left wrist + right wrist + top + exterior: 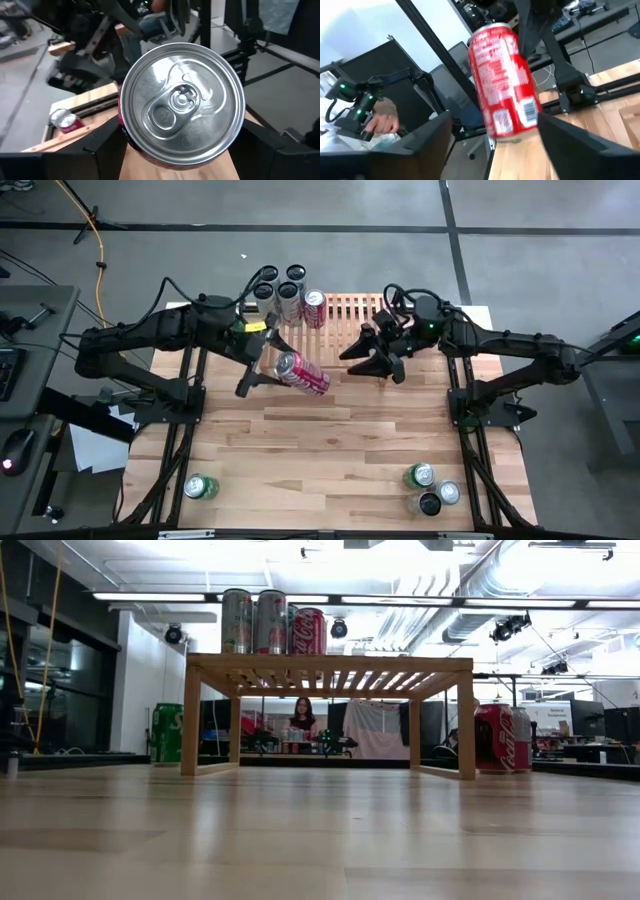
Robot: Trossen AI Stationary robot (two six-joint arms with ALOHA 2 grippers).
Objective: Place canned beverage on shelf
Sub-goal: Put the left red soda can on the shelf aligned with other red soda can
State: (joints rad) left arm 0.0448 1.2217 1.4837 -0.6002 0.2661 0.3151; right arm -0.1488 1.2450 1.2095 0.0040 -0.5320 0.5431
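The left gripper (268,367) clamps a red can (302,374) — tilted, above the table in front of the shelf (355,311). It needs righting before release. The right gripper (372,364) hovers nearby, open — empty.

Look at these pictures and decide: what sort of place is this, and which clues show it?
Probably a robotics lab or workshop. Two robot arms are mounted at a wooden table, the ceiling has bare ducts and strip lights, and a person sits among cluttered desks behind the shelf.
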